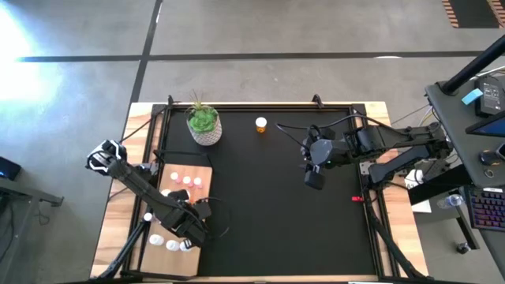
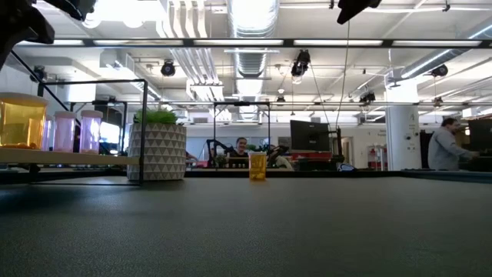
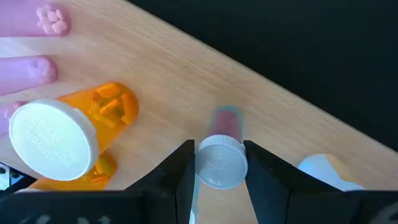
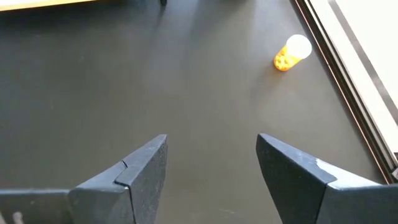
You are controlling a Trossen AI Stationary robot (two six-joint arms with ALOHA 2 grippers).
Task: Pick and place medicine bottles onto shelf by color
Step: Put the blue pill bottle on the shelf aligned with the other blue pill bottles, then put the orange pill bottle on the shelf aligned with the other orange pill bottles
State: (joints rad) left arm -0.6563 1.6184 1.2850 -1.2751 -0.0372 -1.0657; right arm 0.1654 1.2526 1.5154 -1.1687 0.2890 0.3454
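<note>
Seen from above, the left gripper (image 1: 189,229) sits over the near end of the pale light-wood shelf board (image 1: 201,175) at the black mat's left edge. Its fingers are narrowed onto a small clear bluish pill bottle with a white cap (image 3: 219,160), held upright just above the board. Beside it stand orange bottles with white caps (image 3: 68,140) and pink bottles (image 3: 28,70). Further back, a speckled white plant pot (image 1: 203,126) stands on the mat. One lone orange bottle with a white cap (image 1: 260,124) stands upright near the mat's far edge, nearest to the right gripper (image 1: 313,175), whose fingers are parted and empty above the mat.
</note>
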